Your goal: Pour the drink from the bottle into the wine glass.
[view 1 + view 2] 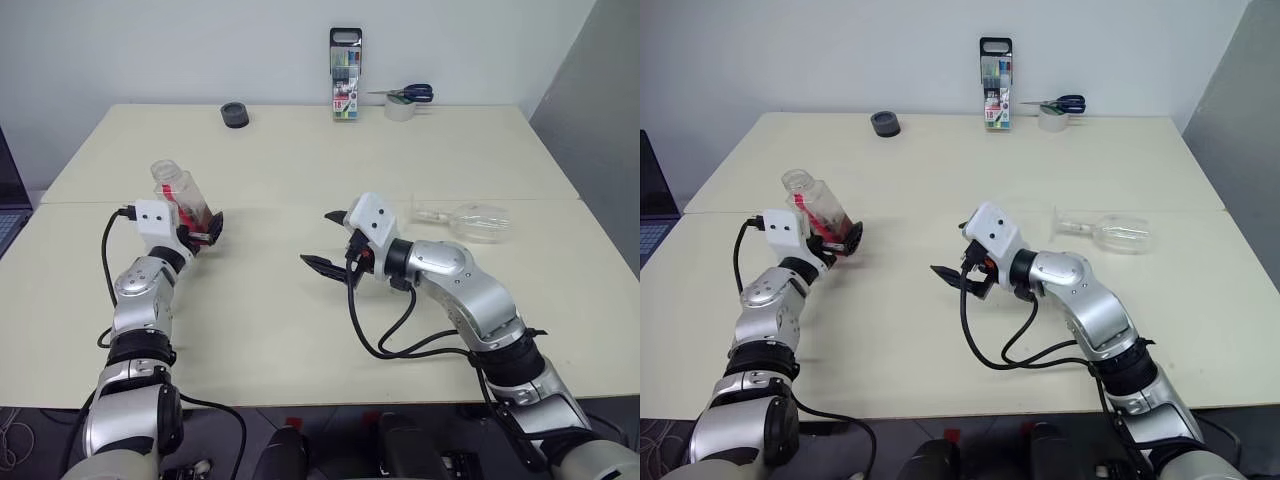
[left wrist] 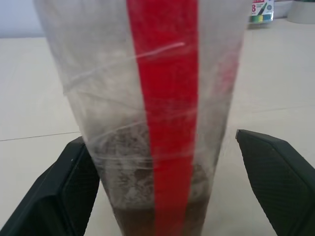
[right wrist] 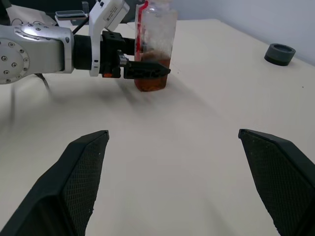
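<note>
- Okay, head view: my left gripper [image 1: 205, 228] sits spread around the bottle [image 1: 181, 193], which stands uncapped on the table [image 1: 300, 160]; my right gripper [image 1: 328, 240] hangs released mid-table. Wine glass [image 1: 470, 219] lies on its side, just beyond my right arm.
- Left wrist: bottle between the fingers [image 2: 64, 196], gap on one side, drink [image 2: 142, 219] low at the bottom.
- Right wrist: fingers [image 3: 275, 172] wide apart, nothing between; bottle ahead.

Digit "8" on marker-pen case [image 1: 345, 88], bottle [image 2: 162, 113] strip unlettered
</note>
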Robot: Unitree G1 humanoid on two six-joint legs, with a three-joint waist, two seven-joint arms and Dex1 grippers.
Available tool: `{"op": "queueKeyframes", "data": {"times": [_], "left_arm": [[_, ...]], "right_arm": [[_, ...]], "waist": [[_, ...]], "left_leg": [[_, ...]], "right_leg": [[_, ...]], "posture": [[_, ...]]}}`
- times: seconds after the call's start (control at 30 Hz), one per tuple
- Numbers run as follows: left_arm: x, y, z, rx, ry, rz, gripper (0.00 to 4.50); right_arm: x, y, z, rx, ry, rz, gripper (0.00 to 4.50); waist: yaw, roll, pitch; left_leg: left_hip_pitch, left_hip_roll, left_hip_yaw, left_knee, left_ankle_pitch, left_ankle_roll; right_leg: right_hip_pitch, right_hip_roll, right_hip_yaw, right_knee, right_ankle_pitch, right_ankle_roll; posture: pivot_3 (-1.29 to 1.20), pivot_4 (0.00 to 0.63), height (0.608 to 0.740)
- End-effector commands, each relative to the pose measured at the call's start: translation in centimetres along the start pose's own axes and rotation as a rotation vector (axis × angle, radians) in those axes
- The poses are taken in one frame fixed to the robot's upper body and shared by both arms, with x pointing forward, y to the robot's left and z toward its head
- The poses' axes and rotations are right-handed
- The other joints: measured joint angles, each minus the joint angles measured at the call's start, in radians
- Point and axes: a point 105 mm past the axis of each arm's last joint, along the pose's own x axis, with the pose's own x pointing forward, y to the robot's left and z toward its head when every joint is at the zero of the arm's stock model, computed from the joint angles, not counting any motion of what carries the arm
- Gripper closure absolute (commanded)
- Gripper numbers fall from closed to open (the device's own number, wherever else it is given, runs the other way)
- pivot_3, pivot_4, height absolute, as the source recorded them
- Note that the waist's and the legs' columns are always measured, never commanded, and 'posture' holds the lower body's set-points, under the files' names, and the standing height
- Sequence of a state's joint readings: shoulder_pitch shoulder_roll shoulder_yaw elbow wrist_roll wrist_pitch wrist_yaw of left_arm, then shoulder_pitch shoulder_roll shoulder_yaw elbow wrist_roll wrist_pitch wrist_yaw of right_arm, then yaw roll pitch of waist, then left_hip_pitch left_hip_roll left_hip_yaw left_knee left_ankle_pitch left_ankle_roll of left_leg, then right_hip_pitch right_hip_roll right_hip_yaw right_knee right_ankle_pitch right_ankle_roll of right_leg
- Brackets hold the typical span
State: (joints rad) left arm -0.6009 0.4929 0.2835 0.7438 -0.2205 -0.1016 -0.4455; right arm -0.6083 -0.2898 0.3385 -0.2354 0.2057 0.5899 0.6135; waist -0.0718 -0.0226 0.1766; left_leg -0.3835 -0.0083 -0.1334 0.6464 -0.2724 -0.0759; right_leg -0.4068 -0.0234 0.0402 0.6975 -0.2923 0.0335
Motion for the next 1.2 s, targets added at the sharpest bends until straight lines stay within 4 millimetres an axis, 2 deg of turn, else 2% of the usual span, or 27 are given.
{"op": "queueKeyframes", "data": {"times": [0.03,0.37,0.43,0.53,0.63,0.67,0.73,0.87,1.07,1.2], "left_arm": [[-0.5,0.3,1.0,0.018,-0.060,0.028,0.02],[-3.2,0.8,0.2,0.037,-0.067,0.099,0.02],[-4.3,0.0,-0.2,0.054,-0.052,0.060,0.02],[-6.3,-2.6,-0.8,0.066,-0.028,-0.061,0.02],[-7.7,-4.3,-1.2,0.070,-0.005,-0.136,0.02],[-8.1,-5.6,-1.2,0.085,-0.004,-0.201,0.02],[-8.4,-9.1,-0.6,0.076,-0.021,-0.374,0.02],[-7.9,-12.8,1.5,0.077,-0.062,-0.607,0.02],[-6.5,-14.7,4.7,0.095,-0.083,-0.829,0.02],[-6.4,-15.2,6.6,0.116,-0.085,-0.971,0.02]], "right_arm": [[-0.7,0.5,1.1,-0.057,-0.040,0.012,0.00],[-3.4,0.5,-0.6,0.002,-0.008,-0.031,0.00],[-4.1,0.3,-0.9,0.055,-0.014,-0.079,0.00],[-5.4,0.1,-2.0,0.190,-0.011,-0.172,0.00],[-6.3,0.3,-3.0,0.291,0.022,-0.231,0.00],[-6.7,0.3,-3.6,0.335,0.036,-0.271,0.00],[-7.4,-0.4,-4.4,0.479,0.010,-0.408,0.00],[-7.7,-2.5,-5.5,0.779,-0.084,-0.590,0.00],[-7.9,-6.4,-6.5,1.166,-0.285,-0.825,0.00],[-7.4,-7.7,-7.2,1.321,-0.349,-0.882,0.00]], "waist": [[0.000,0.000,0.000],[0.008,0.000,0.000],[0.009,0.000,0.000],[0.012,0.000,0.000],[0.019,0.000,0.000],[0.022,0.000,0.000],[0.027,0.000,-0.001],[0.035,0.000,-0.001],[0.032,0.002,-0.001],[0.018,0.003,0.000]], "left_leg": [[0.000,0.000,0.000,0.000,0.000,0.000],[0.000,0.000,0.000,0.000,-0.001,0.002],[0.000,0.000,0.000,0.000,-0.001,0.002],[0.000,0.002,0.000,-0.001,-0.001,0.002],[0.000,0.002,0.000,-0.001,-0.002,0.003],[0.000,0.002,0.000,0.000,-0.002,0.003],[0.001,0.001,0.000,-0.001,-0.002,0.003],[0.002,0.001,0.001,-0.001,-0.002,0.003],[0.003,0.002,0.002,-0.002,-0.002,0.003],[0.002,0.001,0.003,-0.003,-0.002,0.003]], "right_leg": [[0.000,0.000,0.000,0.000,0.000,0.000],[0.000,0.000,0.000,0.000,0.000,0.000],[0.000,0.000,0.001,0.000,0.000,0.000],[0.000,-0.001,0.001,-0.001,0.000,0.000],[0.001,-0.002,0.001,-0.001,0.000,0.000],[0.001,-0.002,0.001,-0.001,0.000,0.000],[0.002,0.000,0.001,-0.001,0.000,0.000],[0.003,0.001,0.001,-0.001,0.000,0.000],[0.002,0.004,0.001,0.000,0.000,0.000],[0.001,0.002,0.002,-0.001,0.000,0.000]], "posture": [[0.00,0.150,0.740],[0.00,0.150,0.740],[0.00,0.150,0.740],[0.00,0.150,0.740],[0.00,0.150,0.740],[0.00,0.150,0.740],[0.00,0.150,0.740],[0.00,0.150,0.740],[0.00,0.150,0.740],[0.00,0.150,0.740]]}}
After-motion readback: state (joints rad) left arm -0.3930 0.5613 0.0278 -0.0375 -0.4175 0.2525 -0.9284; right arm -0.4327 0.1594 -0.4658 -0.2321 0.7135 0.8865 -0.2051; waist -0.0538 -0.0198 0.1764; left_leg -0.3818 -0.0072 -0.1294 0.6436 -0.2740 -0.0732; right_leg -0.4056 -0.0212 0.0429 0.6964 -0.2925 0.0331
